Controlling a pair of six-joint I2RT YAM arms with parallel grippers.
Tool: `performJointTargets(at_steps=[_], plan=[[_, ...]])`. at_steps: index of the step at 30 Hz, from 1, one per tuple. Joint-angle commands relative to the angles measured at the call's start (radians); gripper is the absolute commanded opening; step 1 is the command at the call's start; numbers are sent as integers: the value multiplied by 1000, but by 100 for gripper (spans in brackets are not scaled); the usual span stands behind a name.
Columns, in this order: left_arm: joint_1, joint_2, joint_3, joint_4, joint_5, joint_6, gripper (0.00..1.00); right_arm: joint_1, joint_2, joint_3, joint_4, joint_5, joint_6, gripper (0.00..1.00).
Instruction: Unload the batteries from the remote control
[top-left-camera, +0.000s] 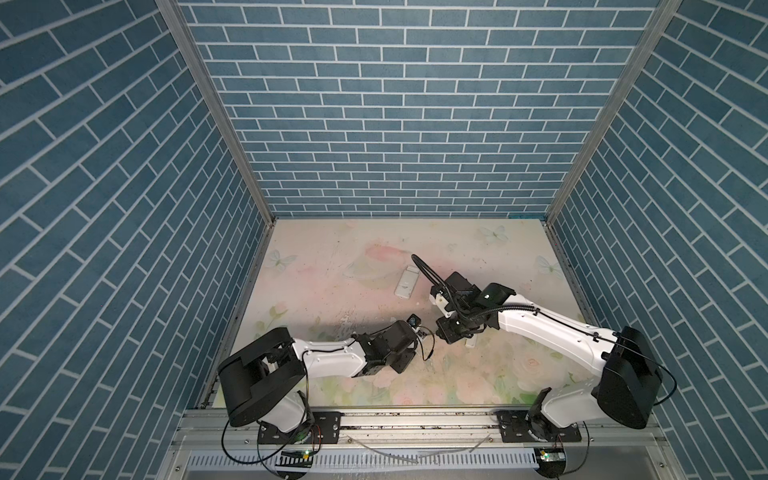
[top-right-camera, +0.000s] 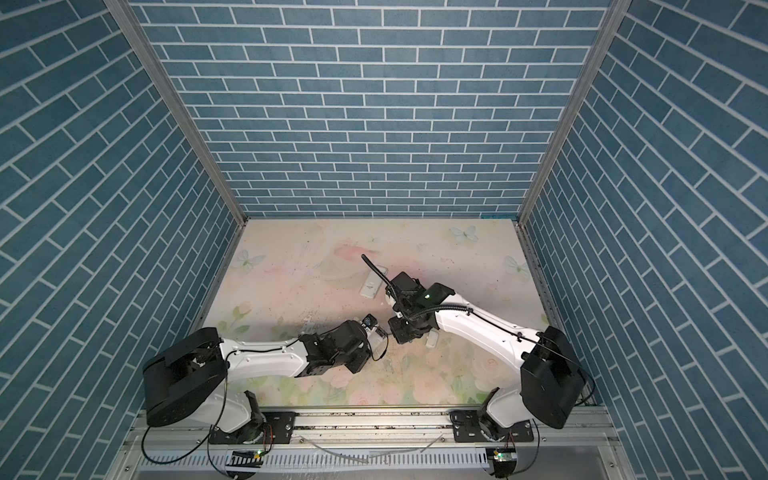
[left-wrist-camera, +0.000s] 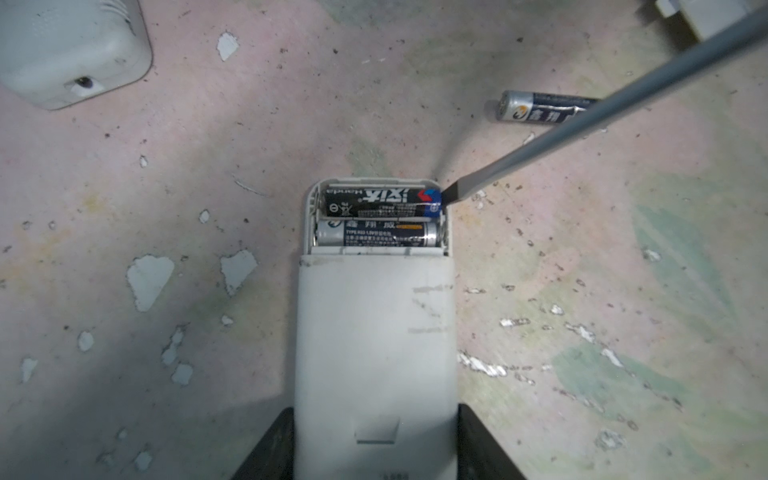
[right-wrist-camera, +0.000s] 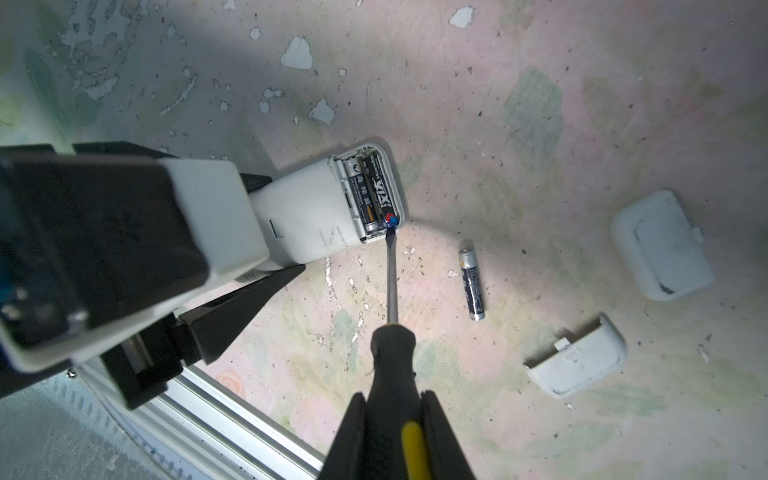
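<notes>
- The left gripper (left-wrist-camera: 374, 409) sits just left of centre, in the lower half of both top views. Its jaws stand partly open and clamp the long sides of the remote control (left-wrist-camera: 374, 332).
- The remote control is held back side up, low over the table (top-left-camera: 332, 270). Whether it touches the surface cannot be told.
- The battery bay at the free end of the remote control is uncovered. Two cells lie in it side by side. The black battery (left-wrist-camera: 374, 203) is nearest the end wall, and the silver battery (left-wrist-camera: 376, 234) is next to it.
- The screwdriver (right-wrist-camera: 390, 282) has its flat tip against the blue end of the black battery, at a corner of the bay.
- The right gripper (right-wrist-camera: 394, 395) sits just right of centre in both top views, facing the left gripper. Its jaws are nearly closed on the black-and-yellow screwdriver handle.
- The loose battery (right-wrist-camera: 471, 282) lies flat on the table, near the screwdriver shaft and apart from the remote control.
- The cover plate (right-wrist-camera: 575, 361) lies on the table beyond the loose battery.
</notes>
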Motion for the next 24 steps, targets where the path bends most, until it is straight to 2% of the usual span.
performJointTargets(at_steps=[1,14,24], plan=[[-26,56,-21,-86,99,14,40,-2,30,14,-80,18,-18,0],[-26,56,-23,-80,103,12,40,0,66,57,-116,30,20,0],[-26,78,-14,-59,131,12,39,43,85,79,-113,106,69,0]])
